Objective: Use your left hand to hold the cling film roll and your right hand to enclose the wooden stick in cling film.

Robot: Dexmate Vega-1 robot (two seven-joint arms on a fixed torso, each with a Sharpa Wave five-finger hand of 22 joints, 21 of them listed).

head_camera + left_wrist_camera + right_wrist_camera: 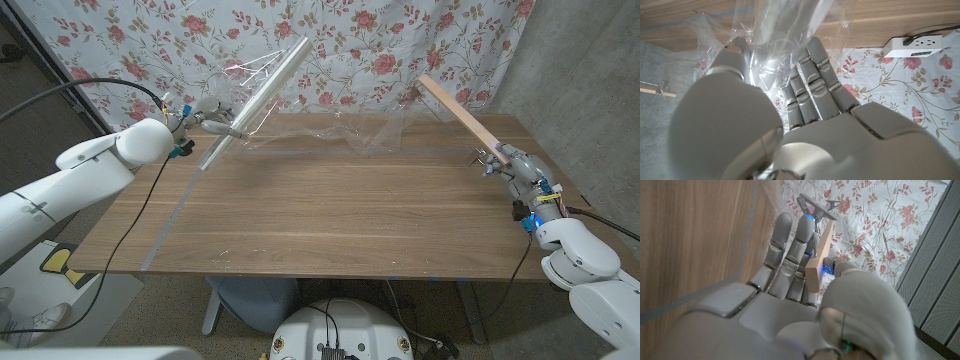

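Head view: the left hand point(205, 122) grips the cling film roll point(255, 92) near its lower end; the roll slants toward 1 o'clock above the wooden table point(320, 215). The right hand point(508, 163) holds the wooden stick point(465, 112), which slants toward 10 o'clock. A film sheet point(345, 135) stretches between roll and stick.

Left wrist view: fingers point(812, 85) close around the film-covered roll point(782, 30).

Right wrist view: fingers point(790, 255) and thumb clamp the stick point(821, 255).
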